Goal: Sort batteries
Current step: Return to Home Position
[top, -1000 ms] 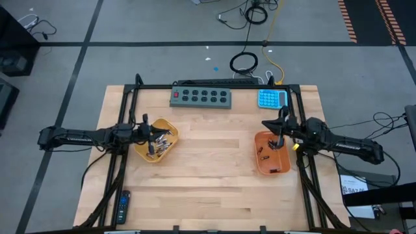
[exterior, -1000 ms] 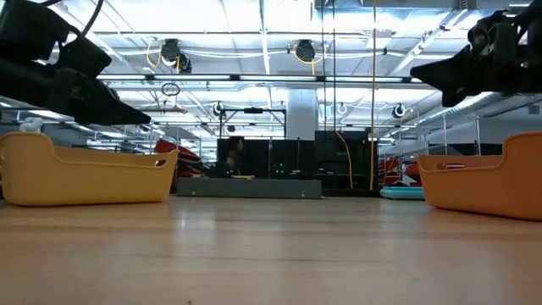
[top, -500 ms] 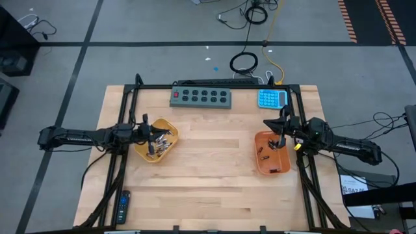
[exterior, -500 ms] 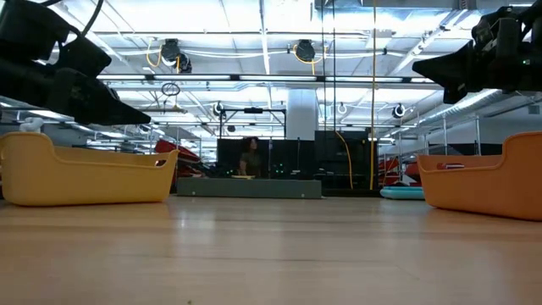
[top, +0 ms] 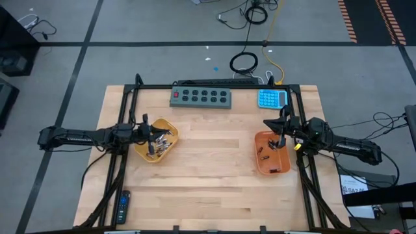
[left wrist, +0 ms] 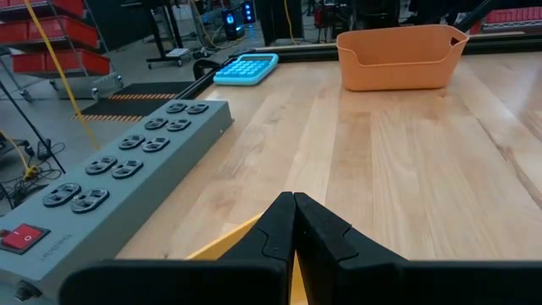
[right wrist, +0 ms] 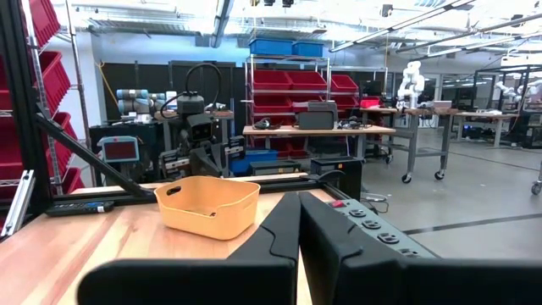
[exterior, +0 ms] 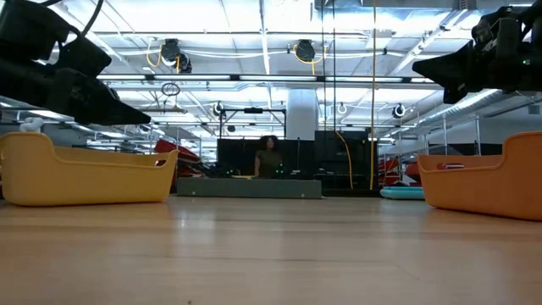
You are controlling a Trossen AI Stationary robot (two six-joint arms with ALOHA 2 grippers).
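Observation:
Silvery and dark batteries [top: 159,142] lie heaped in a yellow tray [top: 156,151] at the table's left. A few dark batteries [top: 263,154] lie in an orange tray [top: 271,162] at the right. My left gripper [top: 149,132] hangs shut above the yellow tray's right part, fingers [left wrist: 294,207] together, pointing toward the orange tray [left wrist: 398,55]. My right gripper [top: 268,123] hovers shut above the orange tray's far edge, fingers [right wrist: 299,207] together, facing the yellow tray [right wrist: 207,206]. Neither holds anything.
A grey power strip [top: 201,97] and a blue calculator [top: 272,99] lie along the far edge. A black remote [top: 123,206] lies at the near left corner. Bare wood spans the space between the trays. A person [exterior: 269,158] stands in the room beyond.
Both arms have kept still. In the low view, the person in the room beyond the table has walked toward the right.

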